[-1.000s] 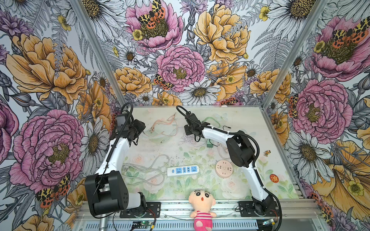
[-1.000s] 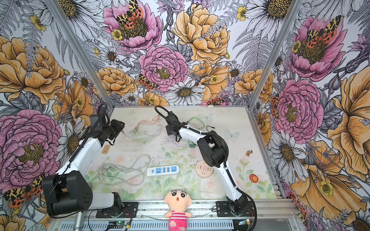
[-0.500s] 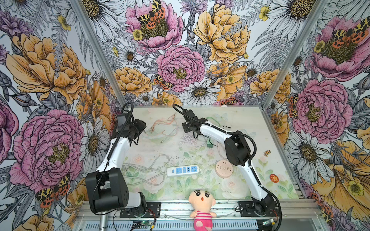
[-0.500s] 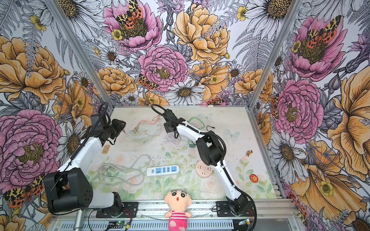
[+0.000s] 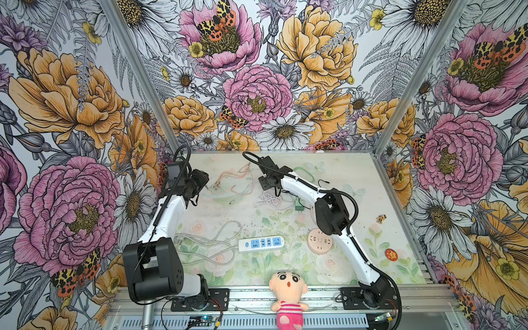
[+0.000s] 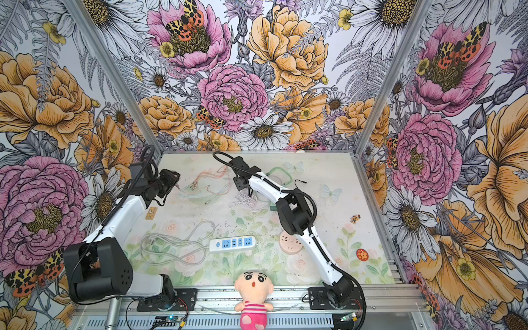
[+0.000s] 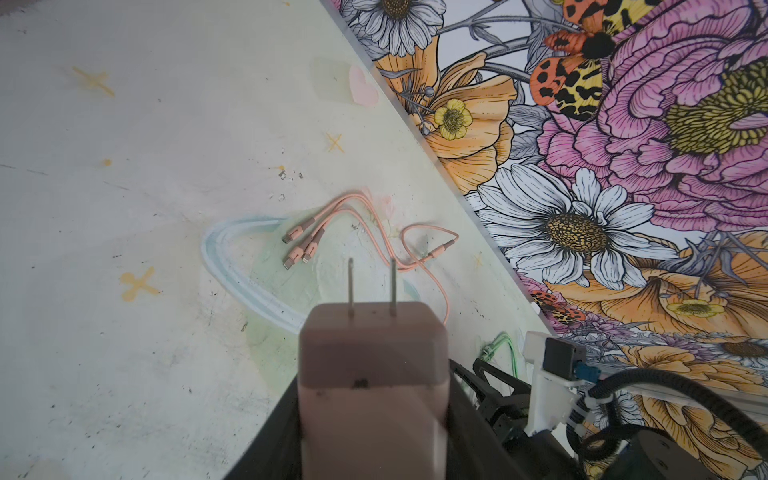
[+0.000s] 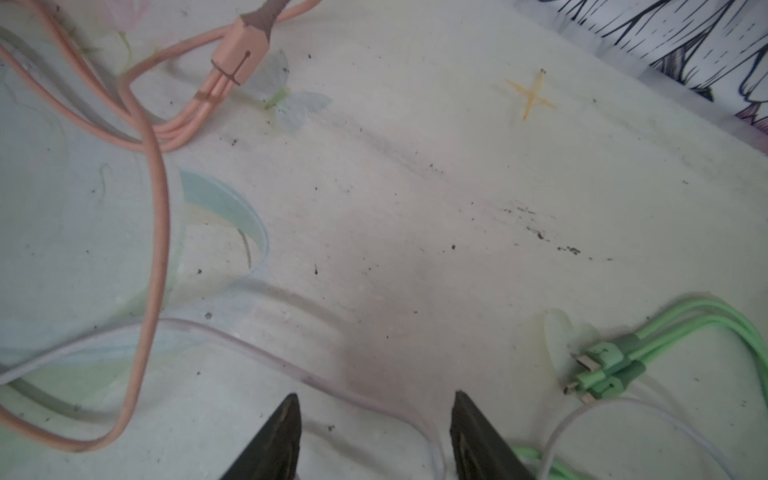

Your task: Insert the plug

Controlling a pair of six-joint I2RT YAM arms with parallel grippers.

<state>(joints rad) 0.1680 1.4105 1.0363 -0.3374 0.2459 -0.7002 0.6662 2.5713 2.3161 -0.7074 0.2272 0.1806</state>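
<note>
Left gripper (image 5: 203, 185) pinching pink plug (image 7: 373, 365) — block clamped between jaws, two prongs bare, pointing across table (image 5: 351, 168) toward pink cable (image 7: 300, 230). Plug held above far-left part of table, near left edge. Power strip (image 5: 261, 243) flat by front edge, near middle, well apart from plug. Right gripper (image 8: 374, 415) spread, nothing between fingers — low over white cable (image 8: 187, 324) toward far edge, green cable (image 8: 606, 353) just beside.
</note>
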